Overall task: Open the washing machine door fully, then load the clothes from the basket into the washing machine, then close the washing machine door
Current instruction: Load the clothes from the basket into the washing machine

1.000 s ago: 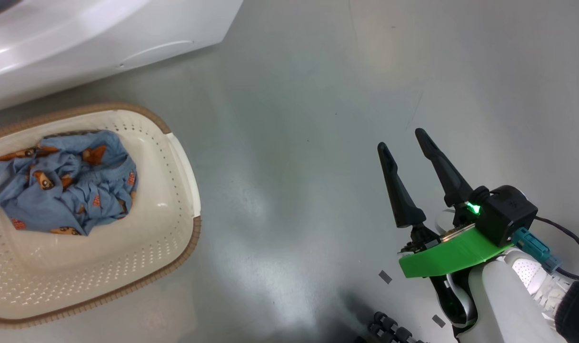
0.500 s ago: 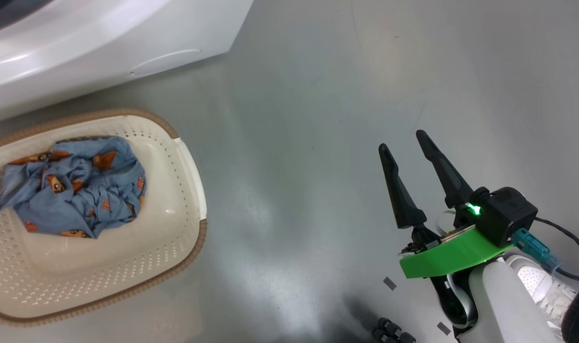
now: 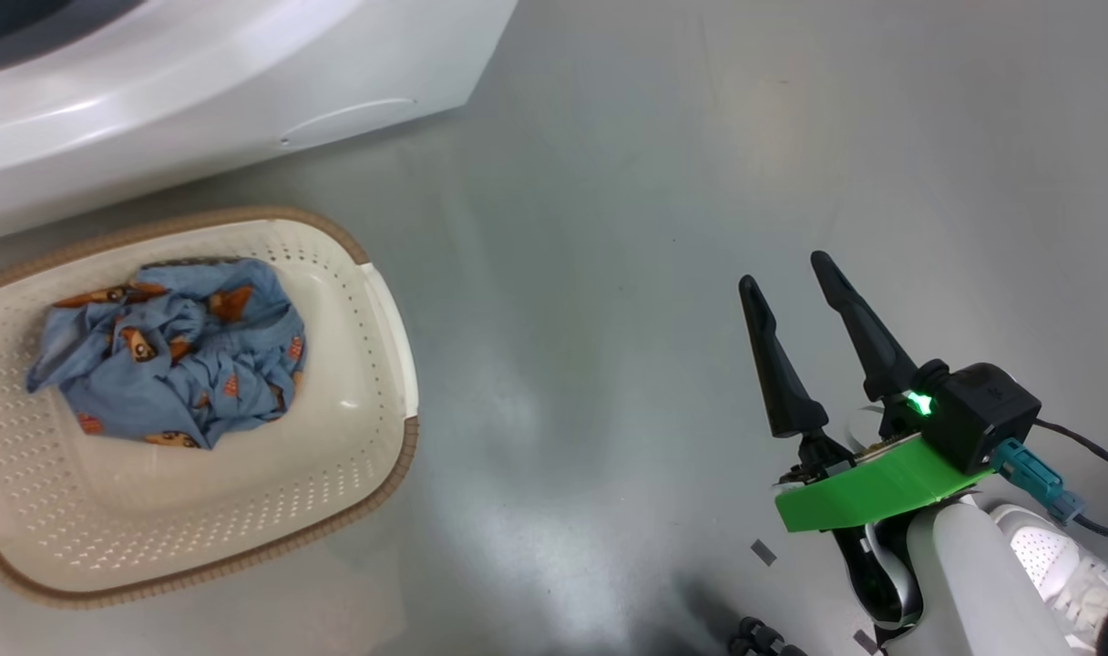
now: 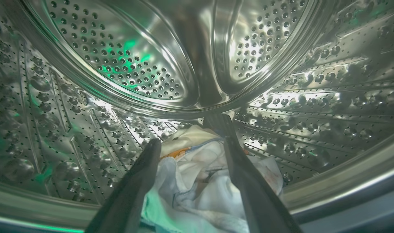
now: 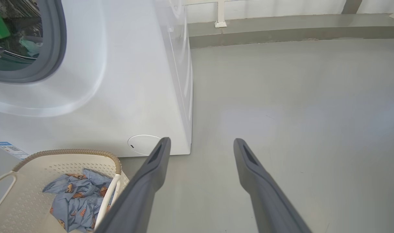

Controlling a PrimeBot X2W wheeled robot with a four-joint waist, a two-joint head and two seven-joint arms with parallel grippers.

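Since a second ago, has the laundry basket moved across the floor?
No. In the head view the basket and the washing machine both shift right together, so the camera turned; the basket keeps its place against the machine.

Left pincer (image 4: 186,132) and right pincer (image 3: 785,271) both hold their fingers spread apart.

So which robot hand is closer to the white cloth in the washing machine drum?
Left. The left gripper is inside the drum, the white cloth showing between its open fingers. The right gripper is outside the washing machine, over the grey floor.
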